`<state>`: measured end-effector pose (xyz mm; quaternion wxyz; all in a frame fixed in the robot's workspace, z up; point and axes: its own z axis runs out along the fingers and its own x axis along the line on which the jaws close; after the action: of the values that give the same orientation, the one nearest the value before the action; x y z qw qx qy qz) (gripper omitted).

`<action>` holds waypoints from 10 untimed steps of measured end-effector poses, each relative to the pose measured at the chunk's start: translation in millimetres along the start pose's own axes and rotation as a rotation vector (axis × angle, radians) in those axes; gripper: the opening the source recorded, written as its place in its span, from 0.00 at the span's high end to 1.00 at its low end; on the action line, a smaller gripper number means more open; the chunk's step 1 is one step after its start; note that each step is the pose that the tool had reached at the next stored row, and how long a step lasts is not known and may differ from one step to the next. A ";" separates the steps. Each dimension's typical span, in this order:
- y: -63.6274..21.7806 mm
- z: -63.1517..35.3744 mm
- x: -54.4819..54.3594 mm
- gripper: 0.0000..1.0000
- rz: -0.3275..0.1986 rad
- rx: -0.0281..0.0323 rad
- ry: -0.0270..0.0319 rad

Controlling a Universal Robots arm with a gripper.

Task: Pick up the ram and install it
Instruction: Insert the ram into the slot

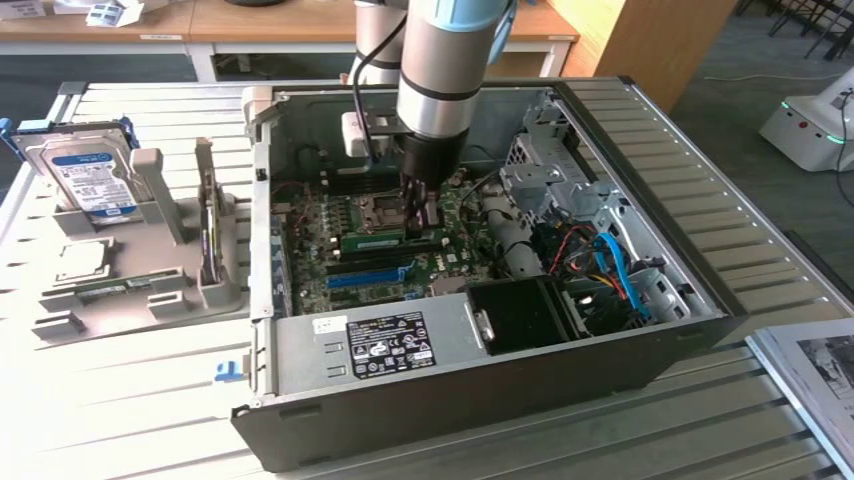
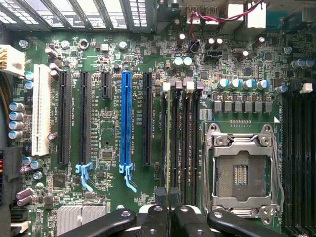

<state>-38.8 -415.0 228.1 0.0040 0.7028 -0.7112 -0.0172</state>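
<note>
Slatted white table [image 1: 134, 420] carrying open computer case [image 1: 441, 400] at centre. Grey parts holder [image 1: 214, 292] sitting just beside case, toward table edge on exterior view's left. Printed sheets [image 1: 814, 370] lying at edge on exterior view's right.

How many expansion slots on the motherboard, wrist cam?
6, in one row: a white slot at one end, then two long black slots, a short black slot, the blue slot, and a third long black slot beside the RAM slots. None seems hidden.
</note>
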 end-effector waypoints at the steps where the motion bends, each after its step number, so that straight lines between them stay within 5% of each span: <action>1: 0.0 0.6 0.0 0.88 0.000 0.0003 0.0001; 10: 0.0 0.6 0.0 0.88 -0.010 0.0003 0.0003</action>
<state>-38.8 -415.0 227.5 0.0040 0.7065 -0.7075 -0.0171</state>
